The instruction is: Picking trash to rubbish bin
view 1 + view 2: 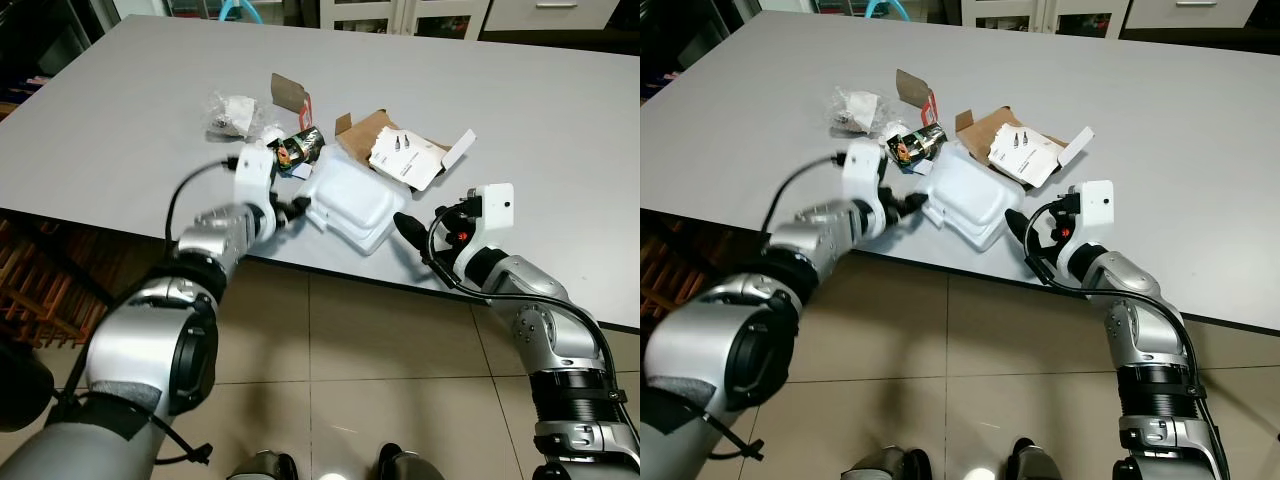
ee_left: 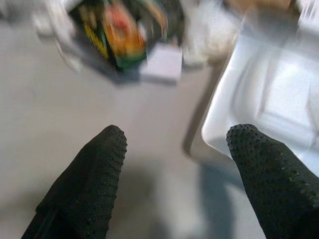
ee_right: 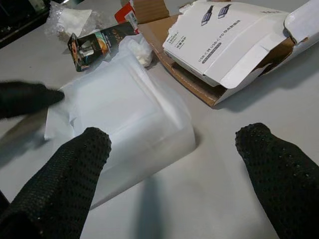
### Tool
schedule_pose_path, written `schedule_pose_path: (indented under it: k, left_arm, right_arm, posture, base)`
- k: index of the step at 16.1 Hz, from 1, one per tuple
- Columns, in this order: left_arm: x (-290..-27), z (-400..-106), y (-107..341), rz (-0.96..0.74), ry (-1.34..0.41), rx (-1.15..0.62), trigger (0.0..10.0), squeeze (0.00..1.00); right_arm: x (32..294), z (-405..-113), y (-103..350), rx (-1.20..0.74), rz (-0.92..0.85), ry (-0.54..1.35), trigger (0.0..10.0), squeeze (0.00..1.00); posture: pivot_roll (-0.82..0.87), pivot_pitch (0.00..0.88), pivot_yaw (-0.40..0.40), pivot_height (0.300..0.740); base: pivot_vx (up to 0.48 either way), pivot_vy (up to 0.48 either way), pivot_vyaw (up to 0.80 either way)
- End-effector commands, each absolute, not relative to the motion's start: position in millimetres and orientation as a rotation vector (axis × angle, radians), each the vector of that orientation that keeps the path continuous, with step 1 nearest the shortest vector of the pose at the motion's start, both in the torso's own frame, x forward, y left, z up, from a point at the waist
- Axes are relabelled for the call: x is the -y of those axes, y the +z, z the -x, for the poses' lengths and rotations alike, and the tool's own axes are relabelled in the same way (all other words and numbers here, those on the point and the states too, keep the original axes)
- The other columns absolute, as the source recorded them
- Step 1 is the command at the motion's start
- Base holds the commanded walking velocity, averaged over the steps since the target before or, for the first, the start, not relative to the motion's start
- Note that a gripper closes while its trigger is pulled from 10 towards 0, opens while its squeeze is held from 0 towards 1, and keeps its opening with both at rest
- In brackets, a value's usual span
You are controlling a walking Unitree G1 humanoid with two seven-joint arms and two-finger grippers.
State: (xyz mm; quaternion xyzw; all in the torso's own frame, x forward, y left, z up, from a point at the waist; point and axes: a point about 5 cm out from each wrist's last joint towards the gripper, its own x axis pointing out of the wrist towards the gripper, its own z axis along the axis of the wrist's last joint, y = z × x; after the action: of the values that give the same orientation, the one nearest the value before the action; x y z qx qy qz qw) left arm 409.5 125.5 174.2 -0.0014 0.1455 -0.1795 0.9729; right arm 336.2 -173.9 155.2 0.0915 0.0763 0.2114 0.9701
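A heap of trash lies near the front edge of the grey table (image 1: 120, 120). A white plastic clamshell container (image 1: 350, 200) is nearest me. Behind it are a dark printed wrapper (image 1: 298, 148), a crumpled clear bag (image 1: 232, 110), a brown card flap (image 1: 290, 92) and a torn cardboard box holding a white printed carton (image 1: 405, 155). My left gripper (image 1: 298, 207) is open at the container's left corner, one finger beside the container's rim (image 2: 219, 129). My right gripper (image 1: 408, 228) is open just right of the container (image 3: 124, 129), with nothing between its fingers.
The table's front edge runs just under both grippers, with tiled floor (image 1: 400, 360) below it. Wooden chair parts (image 1: 35, 290) stand under the table at the left. White cabinets (image 1: 420, 15) line the far side of the room.
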Motion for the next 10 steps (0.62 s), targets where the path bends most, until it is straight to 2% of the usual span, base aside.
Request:
schedule_pose_path:
  k: [1,2,3,4,8,9,10]
  left_arm:
    - [-129,-413,188,-0.019,-0.356,-0.228,10.0,0.00]
    - [-128,-414,191,0.011,-0.366,-0.203,7.2,0.00]
    - [-128,-414,190,0.015,-0.370,-0.205,0.1,0.00]
    - [-126,-413,187,0.005,-0.379,-0.216,0.0,0.00]
    - [-127,-410,179,0.026,-0.383,-0.257,0.0,0.00]
    - [-130,-411,178,0.025,-0.364,-0.266,3.3,0.00]
    - [-131,-411,178,0.018,-0.354,-0.268,10.0,0.00]
  right_arm:
    - [171,-335,156,-0.149,-0.191,0.435,10.0,0.00]
    - [171,-336,156,-0.149,-0.191,0.436,10.0,0.00]
    - [171,-336,156,-0.149,-0.191,0.435,10.0,0.00]
    - [171,-336,156,-0.148,-0.191,0.436,10.0,0.00]
    - [172,-336,157,-0.148,-0.190,0.433,10.0,0.00]
    - [172,-336,157,-0.148,-0.190,0.433,10.0,0.00]
    - [172,-336,157,-0.149,-0.190,0.433,10.0,0.00]
  posture:
    - [-0.08,0.128,0.096,0.740]
    - [-0.08,0.129,0.095,0.740]
    - [-0.08,0.130,0.094,0.740]
    - [-0.08,0.132,0.094,0.740]
    - [-0.08,0.136,0.094,0.740]
    - [-0.08,0.137,0.094,0.740]
    - [-0.08,0.137,0.094,0.740]
  base:
    - [0.000,0.000,0.00]
    - [0.000,0.000,0.00]
    - [0.000,0.000,0.00]
    - [0.000,0.000,0.00]
    - [0.000,0.000,0.00]
    - [0.000,0.000,0.00]
    - [0.000,0.000,0.00]
